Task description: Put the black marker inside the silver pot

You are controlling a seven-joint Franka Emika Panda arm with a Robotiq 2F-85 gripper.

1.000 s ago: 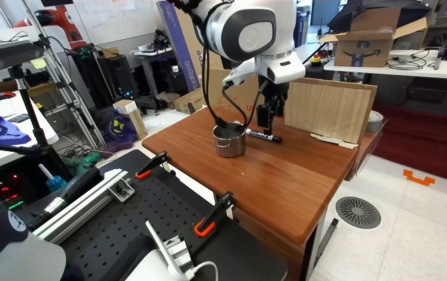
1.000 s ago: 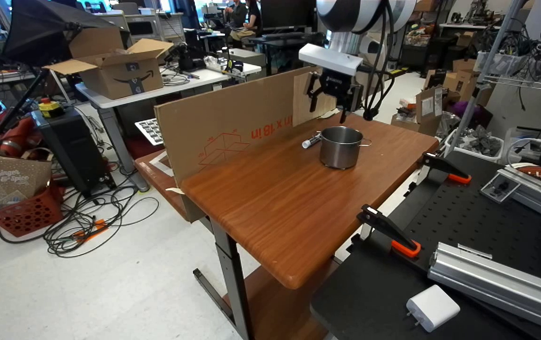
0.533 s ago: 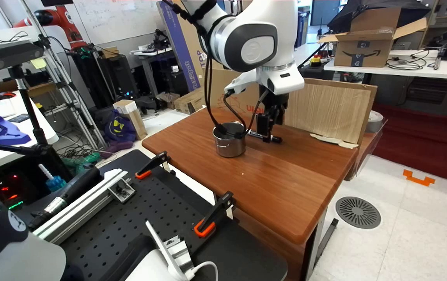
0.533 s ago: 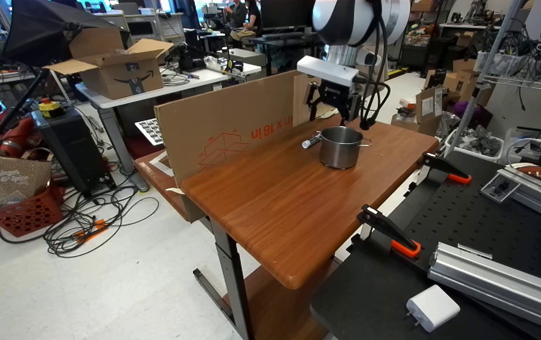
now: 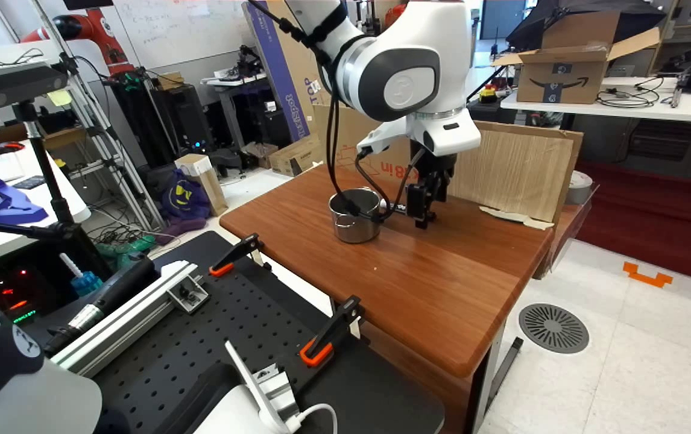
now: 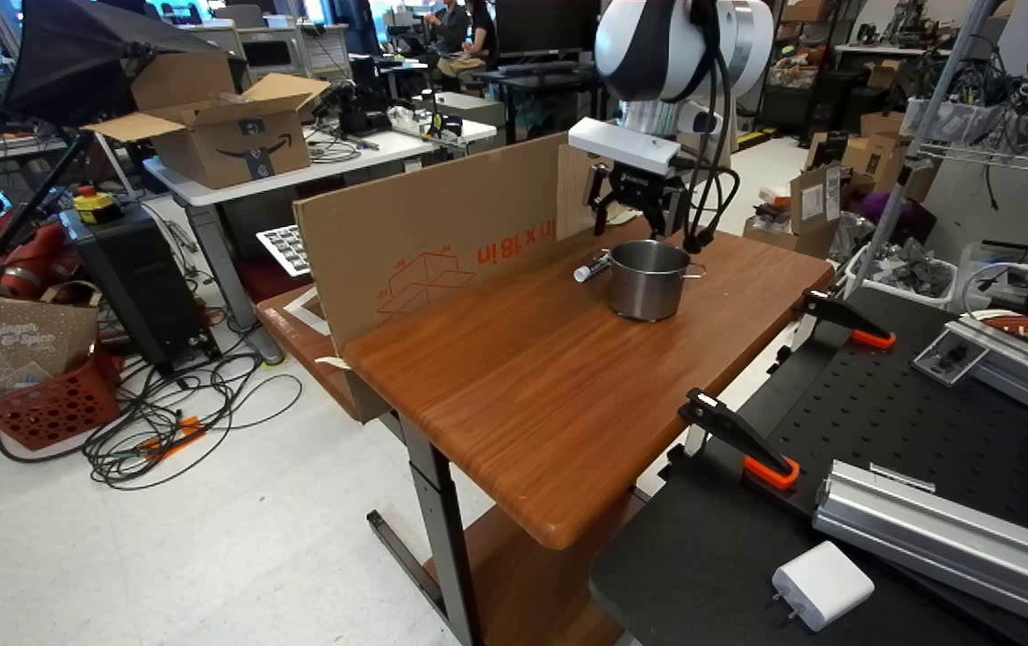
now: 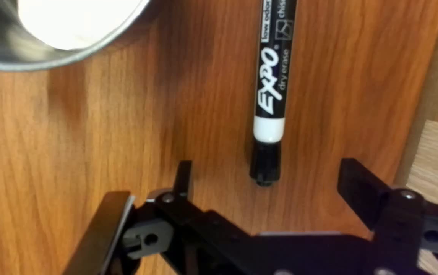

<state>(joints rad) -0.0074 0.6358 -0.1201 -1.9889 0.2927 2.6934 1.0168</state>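
Fingers (image 7: 357, 188) spread wide apart, and the gripper (image 7: 266, 176) is held over the counter (image 6: 523, 386), the black marker (image 7: 271, 88) laid between the silver pot (image 6: 645, 283) and the edge walled by cardboard (image 6: 451, 231).

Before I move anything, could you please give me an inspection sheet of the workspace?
Surface: brown wood-grain table, bearing the job's two things.
Job's things: black marker lying beside the upright silver pot, not inside it.
Clutter: black-and-orange clamps at the table edge; white plug adapter on the black bench.
Claw: open, its jaws to either side of the marker's black end in the wrist view, holding nothing.
Cables: black cables hang from the arm near the pot; I cannot tell whether they touch it.
Surroundings: cardboard panel along a table edge; people in the background.
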